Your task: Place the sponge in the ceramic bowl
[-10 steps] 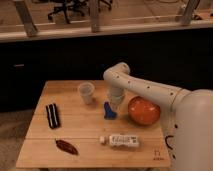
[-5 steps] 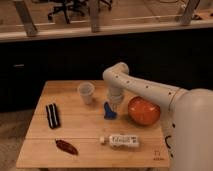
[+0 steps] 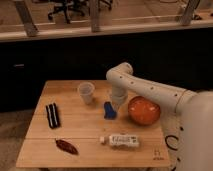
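The blue sponge (image 3: 109, 110) stands on end, tilted, at the middle of the wooden table (image 3: 85, 132). Its top is at the tip of my gripper (image 3: 114, 102), which reaches down from the white arm and is opening. The orange-red ceramic bowl (image 3: 144, 111) sits on the table just right of the sponge and looks empty. The sponge is left of the bowl's rim, not over it.
A translucent white cup (image 3: 86, 92) stands left of the gripper. A black ridged block (image 3: 52, 115) lies at the table's left. A reddish-brown object (image 3: 66, 146) and a white packet (image 3: 122, 140) lie near the front edge.
The gripper is opening and has shifted very slightly up and towards the bowl. Nothing else has moved.
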